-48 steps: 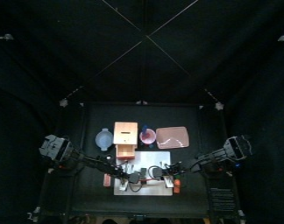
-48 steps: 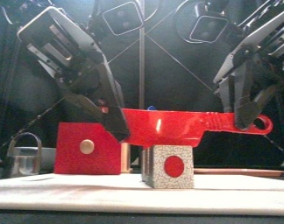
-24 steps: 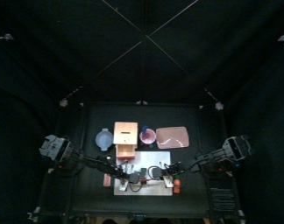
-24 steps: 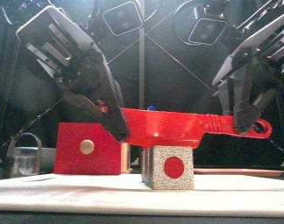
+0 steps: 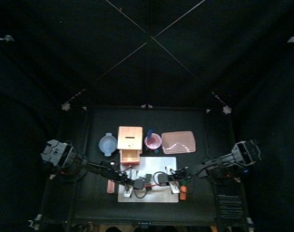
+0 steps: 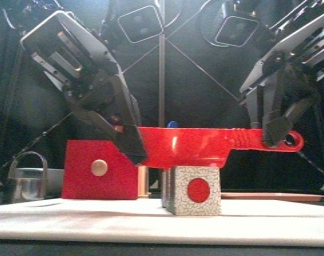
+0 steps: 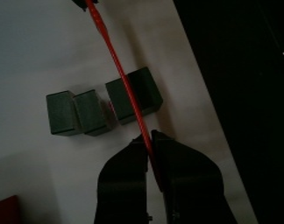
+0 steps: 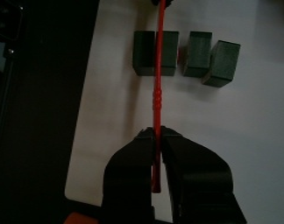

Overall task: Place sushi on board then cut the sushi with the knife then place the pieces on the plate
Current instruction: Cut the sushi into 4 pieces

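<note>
A red toy knife [image 6: 192, 145] hangs level over the white cutting board [image 6: 71, 222], held at both ends. My left gripper [image 6: 131, 150] is shut on its blade end and my right gripper [image 6: 276, 135] is shut on its handle end. Right under the blade stands a sushi piece [image 6: 192, 190] with a red centre. In the left wrist view the knife [image 7: 118, 66] runs out from the left gripper [image 7: 152, 140] over one of three dark green sushi blocks [image 7: 92, 112], one a little apart from the other two. The right wrist view shows the knife [image 8: 159, 70], the right gripper [image 8: 156, 136] and the blocks [image 8: 197, 50] too.
The wooden box with its red drawer front [image 6: 101, 170] stands behind the board at the left, with the metal cutter [image 6: 29, 178] further left. From above, the blue-grey bowl [image 5: 107, 143], the box [image 5: 130, 143], the red cup [image 5: 153, 140] and the pink tray [image 5: 179, 142] line the back.
The knife's handle end, in my right gripper, dipped slightly and has come back up and a little to the left. The left gripper and the sushi have hardly moved.
</note>
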Robot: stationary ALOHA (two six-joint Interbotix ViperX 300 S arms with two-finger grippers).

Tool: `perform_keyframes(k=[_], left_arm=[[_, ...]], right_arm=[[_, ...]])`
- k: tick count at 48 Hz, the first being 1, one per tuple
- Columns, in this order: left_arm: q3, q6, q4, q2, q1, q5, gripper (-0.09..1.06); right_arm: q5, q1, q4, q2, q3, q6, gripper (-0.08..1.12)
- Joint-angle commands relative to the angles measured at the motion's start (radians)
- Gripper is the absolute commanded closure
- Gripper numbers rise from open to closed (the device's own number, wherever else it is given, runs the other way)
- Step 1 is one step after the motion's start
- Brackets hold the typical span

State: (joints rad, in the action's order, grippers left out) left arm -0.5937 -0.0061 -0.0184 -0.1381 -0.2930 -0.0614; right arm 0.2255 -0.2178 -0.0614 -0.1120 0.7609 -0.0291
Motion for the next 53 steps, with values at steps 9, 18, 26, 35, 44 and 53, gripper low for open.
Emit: perform_keyframes(k=[9, 18, 26, 35, 44, 53], left_arm=[[0.018, 0.006, -0.003, 0.017, -0.003, 0.014, 0.58], [0.018, 0.006, 0.006, 0.006, -0.011, 0.015, 0.58], [0.018, 0.006, 0.008, -0.005, -0.011, 0.015, 0.58], [0.023, 0.005, 0.021, -0.025, -0.017, 0.020, 0.58], [0.034, 0.006, 0.034, -0.038, -0.031, 0.021, 0.58], [0.040, 0.005, 0.038, -0.040, -0.038, 0.021, 0.58]], right_arm=[[-0.015, 0.017, -0.012, -0.017, -0.029, 0.003, 0.65], [-0.018, 0.017, -0.023, 0.018, -0.032, 0.003, 0.65], [-0.018, 0.017, -0.023, 0.032, -0.035, 0.003, 0.65], [-0.023, 0.015, -0.038, 0.055, -0.038, 0.003, 0.65], [-0.028, 0.002, -0.044, 0.089, -0.052, 0.003, 0.65], [-0.028, -0.014, -0.055, 0.123, -0.067, 0.002, 0.65]])
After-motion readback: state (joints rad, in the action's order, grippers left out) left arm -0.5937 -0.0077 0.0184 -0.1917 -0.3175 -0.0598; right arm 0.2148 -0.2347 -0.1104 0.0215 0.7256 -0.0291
